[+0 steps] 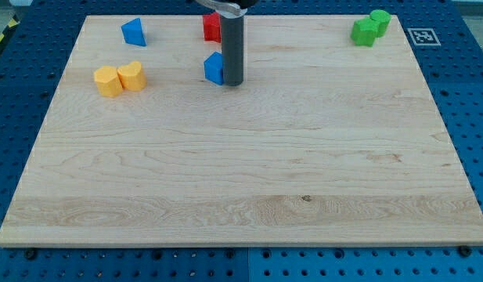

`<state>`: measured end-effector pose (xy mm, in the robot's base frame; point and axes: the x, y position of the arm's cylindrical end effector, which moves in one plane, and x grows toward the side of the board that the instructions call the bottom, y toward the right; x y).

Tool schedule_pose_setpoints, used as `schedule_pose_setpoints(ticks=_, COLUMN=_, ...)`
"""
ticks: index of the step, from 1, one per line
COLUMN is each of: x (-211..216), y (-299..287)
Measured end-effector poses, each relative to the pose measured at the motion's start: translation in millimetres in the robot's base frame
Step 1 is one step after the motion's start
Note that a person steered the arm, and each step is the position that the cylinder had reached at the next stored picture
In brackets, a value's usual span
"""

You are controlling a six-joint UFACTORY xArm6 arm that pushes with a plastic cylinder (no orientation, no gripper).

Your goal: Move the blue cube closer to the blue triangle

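Note:
The blue cube (214,68) sits on the wooden board (241,172) near the view's top, left of centre. My tip (232,82) touches or nearly touches the cube's right side. The rod rises from there to the view's top. The blue triangle (133,32) lies up and to the left of the cube, near the board's top left corner, well apart from it.
A red block (211,27) sits just above the cube, partly hidden behind the rod. Two yellow blocks (120,78) lie side by side to the cube's left. Two green blocks (371,27) sit at the top right. A marker tag (420,36) lies off the board.

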<state>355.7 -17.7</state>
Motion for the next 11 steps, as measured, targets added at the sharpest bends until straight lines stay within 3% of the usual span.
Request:
schedule_pose_setpoints(ticks=2, x=-33, y=-11)
schedule_pose_setpoints(ticks=5, x=-20, y=-69)
schedule_pose_setpoints(ticks=8, x=-2, y=-76)
schedule_pose_setpoints(ticks=11, x=-56, y=-110)
